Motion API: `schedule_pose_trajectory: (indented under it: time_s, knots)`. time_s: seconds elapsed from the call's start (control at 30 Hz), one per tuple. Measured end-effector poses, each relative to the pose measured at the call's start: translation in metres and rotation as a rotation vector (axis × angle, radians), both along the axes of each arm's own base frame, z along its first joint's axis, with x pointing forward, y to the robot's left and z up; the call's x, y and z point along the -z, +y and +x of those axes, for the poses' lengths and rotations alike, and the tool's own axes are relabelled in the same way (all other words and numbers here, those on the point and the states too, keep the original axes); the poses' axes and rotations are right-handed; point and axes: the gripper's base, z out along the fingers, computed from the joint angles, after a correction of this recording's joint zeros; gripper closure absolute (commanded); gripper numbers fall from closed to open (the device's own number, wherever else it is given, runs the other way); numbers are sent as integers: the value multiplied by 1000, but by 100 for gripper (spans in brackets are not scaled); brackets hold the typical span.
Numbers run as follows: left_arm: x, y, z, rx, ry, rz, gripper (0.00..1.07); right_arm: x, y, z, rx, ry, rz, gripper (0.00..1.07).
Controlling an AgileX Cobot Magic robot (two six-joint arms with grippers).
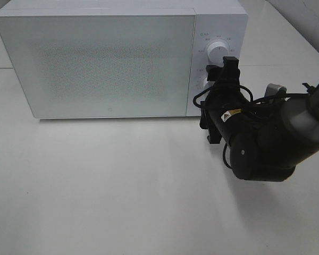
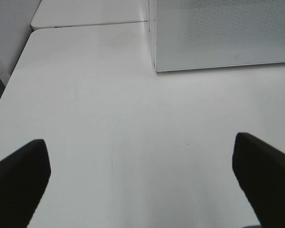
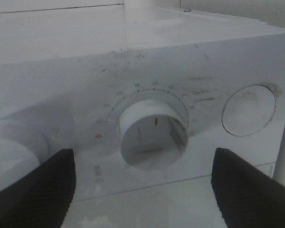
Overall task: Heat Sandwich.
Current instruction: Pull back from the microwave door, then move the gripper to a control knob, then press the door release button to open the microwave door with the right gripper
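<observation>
The sandwich shows in no view. The white microwave [image 1: 106, 64] stands at the back with its frosted door shut. My right gripper [image 1: 224, 71] is at the microwave's control panel, in front of the lower knob [image 1: 208, 85]. In the right wrist view the right gripper [image 3: 142, 159] is open, with its fingers [image 3: 38, 190] on either side of that knob [image 3: 153, 135] and not touching it. My left gripper [image 2: 138, 145] is open and empty, well above the bare white table [image 2: 109, 109]. It is out of sight in the high view.
The upper knob [image 1: 218, 51] sits above the lower one on the panel. A flat round button [image 3: 249, 110] lies beside the knob in the right wrist view. The microwave's front corner [image 2: 156, 66] is ahead of the left gripper. The table's left edge [image 2: 14, 76] shows there.
</observation>
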Motion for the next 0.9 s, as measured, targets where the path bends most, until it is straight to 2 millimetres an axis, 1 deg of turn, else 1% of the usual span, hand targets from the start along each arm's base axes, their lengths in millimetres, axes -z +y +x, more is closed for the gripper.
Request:
schedule_pose_trajectory:
  time_s: [0.07,0.17,0.27,0.33,0.4,0.5,0.57,0.67,0.73,0.77,0.9]
  knots:
    - [0,0,0,0,0,0,3,1,-1,-3,-12,5,-9,31]
    - [0,0,0,0,0,0,3,2,-7,-17,-57,26,-52,31]
    - [0,0,0,0,0,0,3,-1,-11,-24,-77,30,-75,31]
    - [0,0,0,0,0,0,3,-7,-16,-34,-111,24,-125,31]
    - [0,0,0,0,0,0,3,-10,-17,-37,-123,17,-140,31]
    - [0,0,0,0,0,0,3,-20,-19,-48,-196,42,-210,31]
    - [0,0,0,0,0,0,3,-21,-19,-51,-217,53,-233,31]
    - [0,0,0,0,0,0,3,-32,-15,-59,-354,83,-364,31]
    - [0,0,0,0,0,0,3,-33,-14,-61,-386,98,-393,31]
    - [0,0,0,0,0,0,3,-37,-13,-66,-452,118,-463,31]
    - [0,0,0,0,0,0,3,-42,-13,-77,-593,159,-635,31]
